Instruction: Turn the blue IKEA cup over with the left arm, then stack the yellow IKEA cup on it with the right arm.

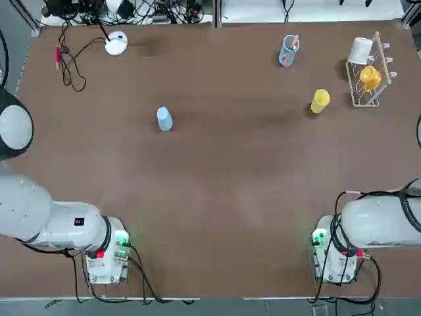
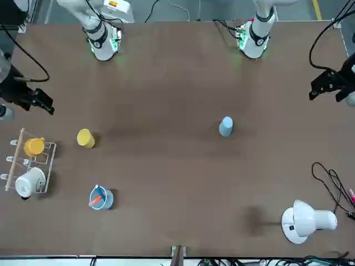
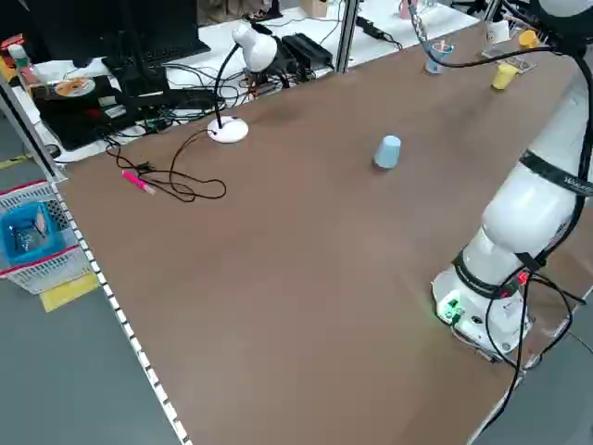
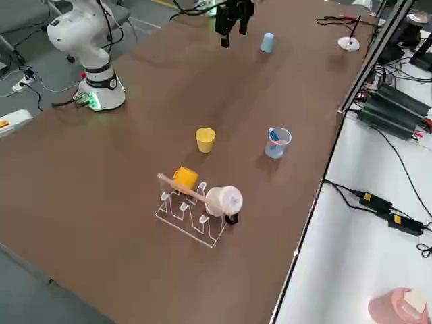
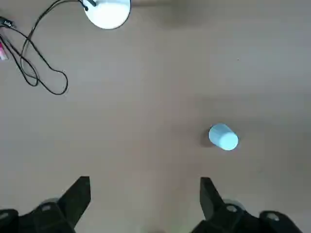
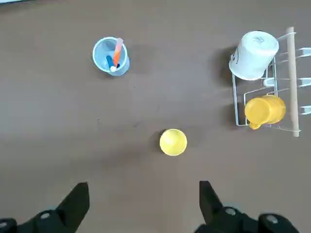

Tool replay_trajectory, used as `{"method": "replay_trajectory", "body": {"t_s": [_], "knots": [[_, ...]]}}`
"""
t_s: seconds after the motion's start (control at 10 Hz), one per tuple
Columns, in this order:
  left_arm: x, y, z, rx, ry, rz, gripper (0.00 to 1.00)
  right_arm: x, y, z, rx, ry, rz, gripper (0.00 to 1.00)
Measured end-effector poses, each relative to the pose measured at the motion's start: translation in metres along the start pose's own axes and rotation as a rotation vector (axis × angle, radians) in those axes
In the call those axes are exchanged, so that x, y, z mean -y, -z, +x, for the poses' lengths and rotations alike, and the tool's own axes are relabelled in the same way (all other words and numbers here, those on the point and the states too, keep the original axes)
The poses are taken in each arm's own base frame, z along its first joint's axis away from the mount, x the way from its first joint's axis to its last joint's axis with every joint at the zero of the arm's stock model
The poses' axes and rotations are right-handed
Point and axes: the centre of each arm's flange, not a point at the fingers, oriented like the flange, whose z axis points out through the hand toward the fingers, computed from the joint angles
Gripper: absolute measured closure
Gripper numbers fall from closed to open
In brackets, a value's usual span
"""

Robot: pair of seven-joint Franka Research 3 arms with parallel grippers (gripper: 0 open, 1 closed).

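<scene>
Brown table (image 1: 217, 197): blue cup (image 1: 164, 119) and yellow cup (image 1: 320, 101) stand well apart, untouched; both grippers spread, empty; nothing done.

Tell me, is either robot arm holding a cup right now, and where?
No. Both grippers, left and right, are open and empty; the blue cup and yellow cup stand untouched.

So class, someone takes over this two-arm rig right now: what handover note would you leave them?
Left gripper: open, empty, raised over the table, the blue cup ahead of it.
Right gripper: open, empty, raised, the yellow cup ahead of it.
Blue cup: alone mid-table on the left arm's side, closed end up.
Yellow cup: on the right arm's side, near the cup rack.
Done: nothing yet; neither cup is gripped.
Left: flip the blue cup with the left arm, then stack the yellow cup on it.
</scene>
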Motion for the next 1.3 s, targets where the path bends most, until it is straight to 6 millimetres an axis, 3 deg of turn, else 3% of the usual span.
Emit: {"method": "replay_trajectory", "body": {"t_s": [0.5,0.7,1.0,1.2,1.3], "knots": [[0.002,-0.005,0.0,0.016,-0.036,-0.009,0.01,-0.001,0.0,0.0,0.001,-0.002,0.0,0.0],[0.02,-0.014,-0.001,0.036,-0.115,-0.013,0.01,-0.001,0.0,0.0,0.001,-0.002,0.0,0.0],[0.034,-0.045,0.005,0.095,-0.256,-0.03,0.01,-0.001,0.0,0.0,0.001,-0.002,-0.001,0.0],[0.063,-0.064,0.009,0.1,-0.333,-0.132,0.01,-0.002,-0.001,0.0,0.003,-0.003,-0.001,0.0],[0.064,-0.077,0.014,0.111,-0.373,-0.174,0.01,-0.002,-0.001,0.0,0.003,-0.003,-0.001,0.0]]}}
